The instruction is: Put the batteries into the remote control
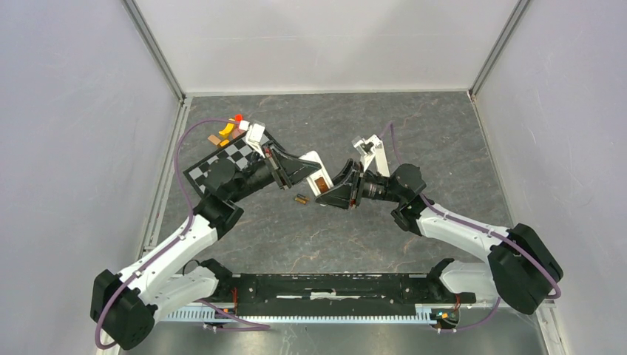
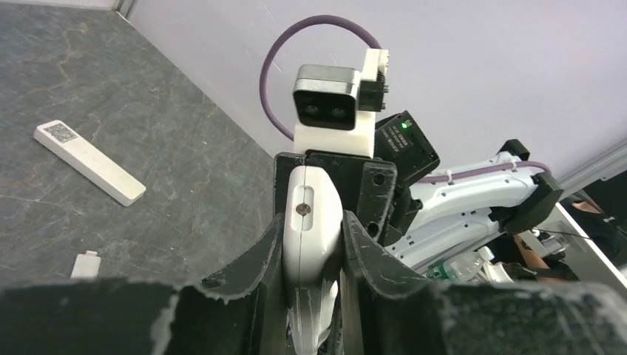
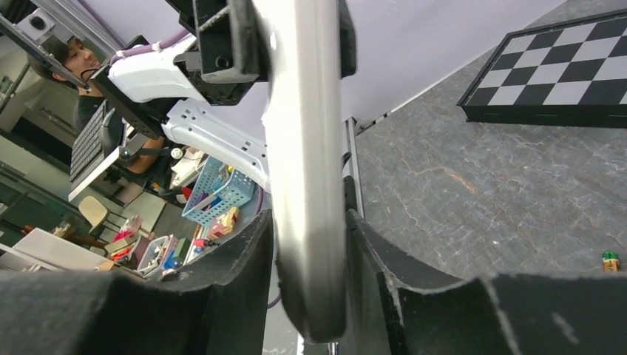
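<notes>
Both arms meet over the middle of the table [image 1: 347, 244], and that meeting is the main hazard. The left gripper [image 2: 313, 220] is clamped on one end of the remote [image 1: 313, 163] and the right gripper [image 3: 309, 218] is opening around the other end. The handset hangs between them and appears to be off the tabletop. With both grippers still around one slim plastic body, any mismatch in their motion could twist or bend it, or drag it through the pads. The fingers of the two grippers are also close enough to knock together. Neither gripper is free for a cell, but the right one is letting go, and the remote could then swing or slip in the single hold that remains and fall. The checkerboard [image 1: 222, 159] lies just beside the left arm, where a wide swing could catch its edge. A white strip [image 2: 89, 163] lies on the far side of the right arm; it looks safe unless that arm backs off low. A brown patch shows on the remote near the right gripper in the top view. I cannot tell whether it is the open bay or a cell already seated. Two batteries lie loose on the table near the held remote. They are round and tiny, so a clipped approach or a dropped remote could send them rolling out of easy reach.
</notes>
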`<action>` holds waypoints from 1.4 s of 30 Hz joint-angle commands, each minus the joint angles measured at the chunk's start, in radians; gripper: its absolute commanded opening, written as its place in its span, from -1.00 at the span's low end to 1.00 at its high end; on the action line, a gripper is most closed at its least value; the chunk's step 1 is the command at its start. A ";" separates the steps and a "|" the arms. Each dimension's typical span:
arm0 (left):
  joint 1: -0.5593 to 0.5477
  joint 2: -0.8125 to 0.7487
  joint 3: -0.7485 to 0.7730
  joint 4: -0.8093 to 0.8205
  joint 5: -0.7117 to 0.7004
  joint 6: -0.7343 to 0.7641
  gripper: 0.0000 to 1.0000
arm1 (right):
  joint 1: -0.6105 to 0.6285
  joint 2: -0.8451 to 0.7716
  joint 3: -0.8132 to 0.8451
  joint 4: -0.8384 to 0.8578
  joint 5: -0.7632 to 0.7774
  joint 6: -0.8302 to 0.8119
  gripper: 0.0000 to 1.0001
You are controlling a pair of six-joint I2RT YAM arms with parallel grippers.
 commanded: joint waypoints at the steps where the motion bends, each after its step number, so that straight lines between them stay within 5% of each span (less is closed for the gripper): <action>1: 0.000 -0.019 0.008 -0.022 -0.100 0.050 -0.96 | 0.003 -0.001 0.005 0.017 0.019 -0.035 0.14; 3: 0.000 -0.050 0.028 -0.161 -0.199 0.121 -0.96 | 0.003 -0.019 0.019 -0.098 0.075 -0.129 0.49; 5: 0.000 -0.083 0.065 -0.351 -0.369 0.188 -0.96 | 0.003 -0.037 0.044 -0.263 0.175 -0.243 0.63; 9: 0.000 -0.143 0.102 -0.632 -0.721 0.299 -0.96 | 0.003 -0.014 0.081 -0.470 0.361 -0.381 0.61; 11: 0.000 -0.170 0.107 -0.693 -0.806 0.338 -0.96 | 0.006 0.024 0.088 -0.487 0.432 -0.407 0.44; 15: 0.000 -0.224 0.106 -0.758 -0.882 0.376 -0.96 | 0.042 0.149 0.177 -0.573 0.572 -0.500 -0.03; 19: 0.000 -0.246 0.115 -0.816 -0.948 0.366 -0.96 | 0.123 0.298 0.325 -0.681 0.715 -0.591 -0.27; 27: 0.000 -0.255 0.165 -0.922 -1.074 0.350 -0.96 | 0.236 0.605 0.671 -0.966 0.852 -0.663 -0.34; 42: 0.000 -0.256 0.175 -0.919 -1.066 0.380 -0.96 | 0.273 0.766 0.795 -1.061 0.875 -0.639 -0.28</action>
